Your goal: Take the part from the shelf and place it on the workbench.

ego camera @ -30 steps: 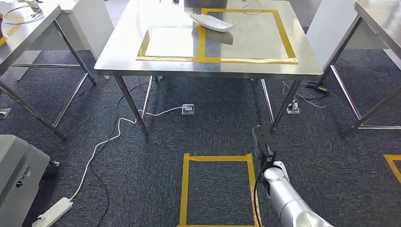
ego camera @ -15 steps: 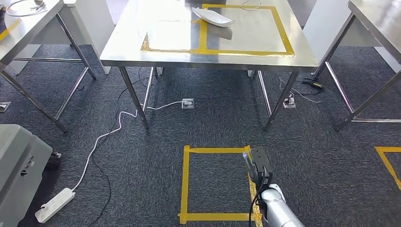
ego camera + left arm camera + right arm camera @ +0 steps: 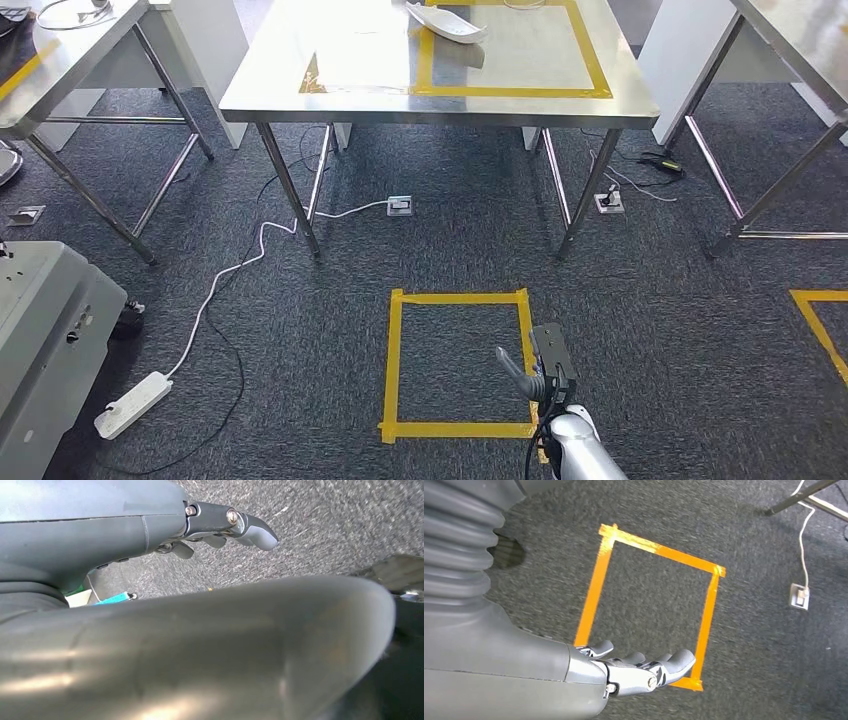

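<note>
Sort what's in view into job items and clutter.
Job: white curved part lying on the steel workbench; empty right hand; empty left hand.

Clutter: white power strip; grey cabinet; yellow tape square on the carpet.

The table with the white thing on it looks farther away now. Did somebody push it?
No, the camera moved: the whole scene slid up, so the robot backed away. The white part lies where it did on the workbench. The right hand hangs lower, holding nothing.
</note>
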You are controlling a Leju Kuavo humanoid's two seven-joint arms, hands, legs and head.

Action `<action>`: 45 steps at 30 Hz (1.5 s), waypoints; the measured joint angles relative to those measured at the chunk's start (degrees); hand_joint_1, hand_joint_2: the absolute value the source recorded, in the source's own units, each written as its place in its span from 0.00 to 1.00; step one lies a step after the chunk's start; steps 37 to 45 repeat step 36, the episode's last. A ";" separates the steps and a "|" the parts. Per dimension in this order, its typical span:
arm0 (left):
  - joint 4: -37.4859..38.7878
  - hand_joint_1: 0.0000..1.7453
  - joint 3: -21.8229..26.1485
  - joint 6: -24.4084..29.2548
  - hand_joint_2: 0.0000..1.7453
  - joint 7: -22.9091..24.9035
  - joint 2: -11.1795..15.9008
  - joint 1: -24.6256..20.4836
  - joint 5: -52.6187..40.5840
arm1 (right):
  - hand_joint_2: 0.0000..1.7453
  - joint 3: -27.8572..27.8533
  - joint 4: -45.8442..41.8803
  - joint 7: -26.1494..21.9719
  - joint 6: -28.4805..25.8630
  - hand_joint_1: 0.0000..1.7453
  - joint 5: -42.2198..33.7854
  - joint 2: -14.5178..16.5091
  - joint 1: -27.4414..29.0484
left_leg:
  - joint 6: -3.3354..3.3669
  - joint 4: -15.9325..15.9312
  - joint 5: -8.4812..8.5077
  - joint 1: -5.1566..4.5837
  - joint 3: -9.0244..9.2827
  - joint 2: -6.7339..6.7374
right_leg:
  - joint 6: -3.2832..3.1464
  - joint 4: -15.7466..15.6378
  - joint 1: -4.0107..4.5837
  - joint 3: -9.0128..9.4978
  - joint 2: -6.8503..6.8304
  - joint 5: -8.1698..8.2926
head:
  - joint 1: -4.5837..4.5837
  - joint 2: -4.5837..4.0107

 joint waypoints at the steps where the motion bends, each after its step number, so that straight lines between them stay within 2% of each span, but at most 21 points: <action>1: -0.01 0.00 0.00 0.01 0.00 -0.09 -0.03 -0.01 -0.05 | 0.00 -0.13 -0.01 -0.13 0.06 0.00 -0.04 0.04 0.12 | 0.39 -2.09 -0.84 -0.15 1.15 -0.10 | 0.33 0.01 0.02 -0.15 0.00 0.56 | -0.02 0.00; 4: 0.03 0.00 0.00 0.02 0.00 -0.34 -0.15 0.03 -0.29 | 0.00 -0.40 0.01 -0.29 0.14 0.00 -0.18 0.17 0.51 | 2.00 -2.90 0.19 -0.29 0.40 -0.06 | 1.43 -0.37 -0.11 -0.46 0.20 1.56 | -0.07 0.00; 6: 0.03 0.00 0.00 0.02 0.00 -0.58 -0.22 -0.01 -0.45 | 0.00 -0.52 0.02 -0.23 0.17 0.00 -0.31 0.18 0.80 | 2.94 -3.10 1.75 -0.08 -0.98 0.19 | 2.07 2.40 -0.24 -1.68 0.43 -2.37 | -0.03 0.00; 8: -0.02 0.00 0.00 0.02 0.00 -0.77 -0.23 -0.03 -0.54 | 0.00 -0.57 0.02 -0.19 0.20 0.00 -0.37 0.18 0.88 | 3.32 -3.03 3.41 -0.08 -2.77 0.31 | 2.51 9.25 -0.31 -3.26 0.49 -8.81 | 0.00 0.00; 9: -0.02 0.00 0.00 0.02 0.00 -0.81 -0.25 -0.01 -0.56 | 0.00 -0.59 0.02 -0.17 0.22 0.00 -0.38 0.18 0.87 | 3.33 -2.95 4.23 -0.11 -3.83 0.34 | 2.63 12.89 -0.31 -3.67 0.49 -10.63 | 0.00 0.00; 10: -0.02 0.00 0.00 0.02 0.00 -0.79 -0.28 -0.01 -0.56 | 0.00 -0.61 0.02 -0.15 0.27 0.00 -0.39 0.18 0.87 | 3.31 -2.86 4.99 -0.15 -4.95 0.36 | 2.66 15.50 -0.29 -3.50 0.50 -10.96 | -0.01 0.00; 11: -0.02 0.00 0.00 0.02 0.00 -0.73 -0.31 0.00 -0.56 | 0.00 -0.62 0.02 -0.10 0.37 0.00 -0.39 0.18 0.87 | 3.23 -2.75 5.71 -0.17 -6.09 0.37 | 2.57 16.57 -0.26 -2.61 0.50 -9.81 | 0.00 0.00; 13: -0.01 0.00 0.00 0.02 0.00 -0.56 -0.40 -0.01 -0.56 | 0.00 -0.63 0.01 0.06 0.59 0.00 -0.37 0.18 0.78 | 2.96 -2.43 6.98 -0.19 -8.06 0.37 | 2.06 13.33 -0.12 1.68 0.53 -6.28 | 0.01 0.00; 14: -0.01 0.00 0.00 0.02 0.00 -0.45 -0.46 -0.02 -0.56 | 0.00 -0.63 0.00 0.17 0.69 0.00 -0.36 0.18 0.68 | 2.75 -2.28 7.59 -0.22 -8.79 0.36 | 1.61 9.33 0.05 4.93 0.55 -6.32 | 0.02 0.00; 16: -0.02 0.00 0.00 0.02 0.00 -0.27 -0.57 -0.02 -0.50 | 0.00 -0.63 -0.04 0.37 0.88 0.00 -0.36 0.18 0.36 | 2.13 -2.19 8.58 -0.25 -9.34 0.41 | 0.87 1.57 0.43 10.22 0.49 -8.99 | 0.00 0.00; 17: -0.02 0.00 0.00 0.02 0.00 -0.22 -0.59 -0.04 -0.45 | 0.00 -0.63 -0.06 0.46 1.01 0.00 -0.38 0.19 0.17 | 1.74 -2.36 9.07 -0.19 -9.31 0.45 | 0.56 -0.70 0.61 11.41 0.44 -10.26 | -0.01 0.00; 19: -0.02 0.00 0.01 0.02 0.00 -0.20 -0.58 -0.07 -0.38 | 0.00 -0.66 -0.07 0.60 1.30 0.00 -0.45 0.22 0.03 | 0.99 -2.72 9.81 0.00 -9.25 0.48 | -0.06 -1.67 0.62 11.32 0.30 -9.75 | 0.02 0.00; 21: 0.00 0.00 0.02 0.02 0.00 -0.15 -0.61 0.01 -0.37 | 0.00 -0.69 -0.04 0.66 1.56 0.00 -0.52 0.27 0.08 | 0.42 -0.89 7.66 0.07 -10.09 0.34 | -0.85 -2.09 0.36 10.75 0.24 -8.47 | -0.01 0.00; 24: 0.06 0.00 0.02 0.00 0.00 -0.02 -0.65 0.08 -0.38 | 0.00 -0.81 -0.03 0.67 2.10 0.00 -0.80 0.31 0.22 | -0.12 8.78 0.40 0.20 -12.78 0.21 | -1.27 -2.10 0.21 9.10 0.61 -6.90 | -0.14 0.00; 25: 0.07 0.00 0.02 0.00 0.00 0.02 -0.61 0.09 -0.39 | 0.00 -0.90 -0.02 0.68 2.34 0.00 -0.99 0.31 0.31 | -0.24 11.40 -0.55 0.23 -13.13 0.21 | -1.19 -1.95 0.20 8.47 0.81 -6.51 | -0.14 0.00; 27: 0.05 0.00 0.02 0.00 0.00 0.04 -0.50 0.10 -0.39 | 0.00 -1.22 -0.01 0.68 2.93 0.00 -1.52 0.31 0.50 | -0.34 11.00 0.53 0.26 -10.93 0.13 | -0.89 -1.43 0.10 7.28 1.43 -5.91 | -0.14 0.00; 29: 0.01 0.00 0.02 0.00 0.00 0.00 -0.44 0.09 -0.39 | 0.00 -1.52 -0.01 0.67 3.38 0.00 -1.97 0.31 0.58 | -0.19 3.92 2.05 0.40 -5.46 -1.33 | -0.42 -0.71 -0.06 6.27 2.29 -5.53 | -0.14 0.00; 31: 0.00 0.00 0.02 0.00 0.00 -0.07 -0.46 0.12 -0.39 | 0.00 -1.68 -0.01 0.65 3.54 0.00 -2.17 0.32 0.52 | 0.20 -1.26 2.04 0.52 -2.09 -3.17 | 0.25 -0.06 -0.13 5.39 3.24 -5.15 | -0.14 0.00; 34: 0.02 0.00 0.02 0.00 0.00 -0.12 -0.55 0.27 -0.39 | 0.00 -1.84 -0.01 0.63 3.43 0.00 -2.26 0.32 0.60 | 1.21 -2.14 1.94 0.49 -2.05 -2.48 | 1.41 0.21 -0.19 4.60 4.66 -4.43 | -0.12 0.00; 36: 0.02 0.00 0.02 0.00 0.00 -0.15 -0.60 0.26 -0.40 | 0.00 -1.93 -0.01 0.63 3.24 0.00 -2.33 0.30 0.75 | 1.92 -2.39 2.30 0.58 -2.13 -1.49 | 1.90 0.97 -0.19 4.07 4.30 -4.84 | -0.08 0.00; 45: 0.02 0.00 0.02 0.00 0.00 -0.15 -0.60 0.26 -0.40 | 0.00 -1.93 -0.01 0.63 3.24 0.00 -2.33 0.30 0.75 | 1.92 -2.39 2.30 0.58 -2.13 -1.49 | 1.90 0.97 -0.19 4.07 4.30 -4.84 | -0.08 0.00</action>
